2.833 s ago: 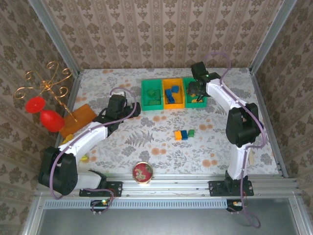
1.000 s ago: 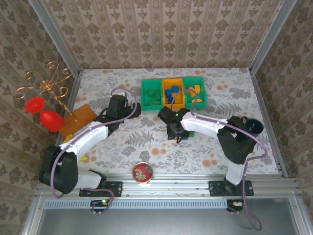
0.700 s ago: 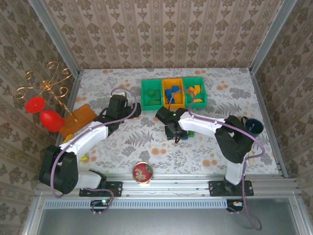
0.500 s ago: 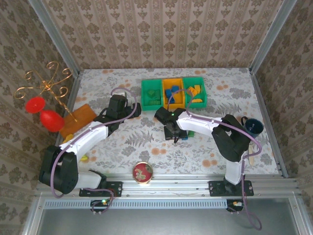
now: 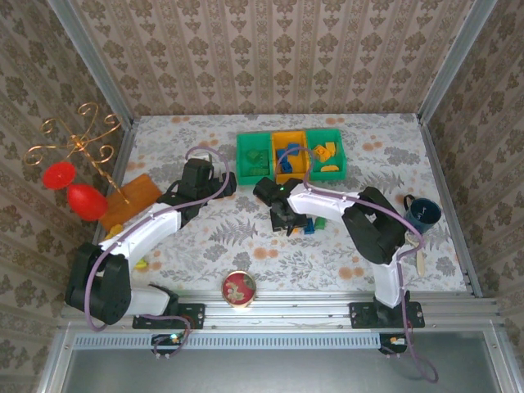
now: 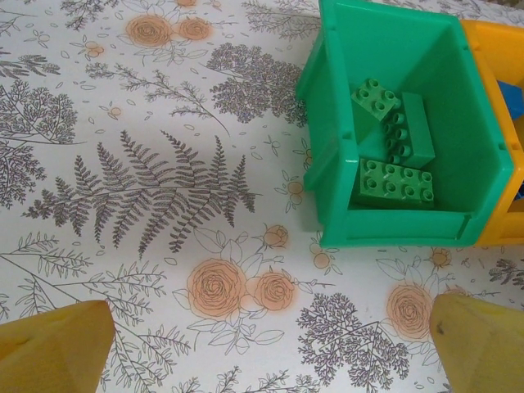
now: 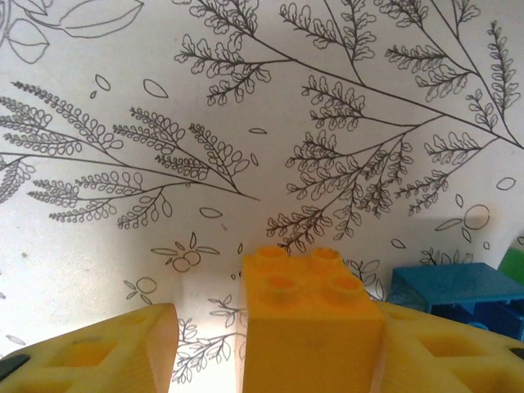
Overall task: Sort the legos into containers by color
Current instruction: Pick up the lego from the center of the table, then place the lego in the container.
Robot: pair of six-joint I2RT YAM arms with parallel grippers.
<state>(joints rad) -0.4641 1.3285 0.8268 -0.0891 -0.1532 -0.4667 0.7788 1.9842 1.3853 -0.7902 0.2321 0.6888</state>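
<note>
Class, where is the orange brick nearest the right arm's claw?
In the right wrist view, the orange brick stands on the table between the open jaws of the right claw, a blue brick just to its picture-right.

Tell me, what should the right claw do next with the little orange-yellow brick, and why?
Probably close the right gripper on the small orange-yellow plastic brick. It stands on the flowery table between the open fingers, with a gap on one side, so nothing grips it yet.
</note>
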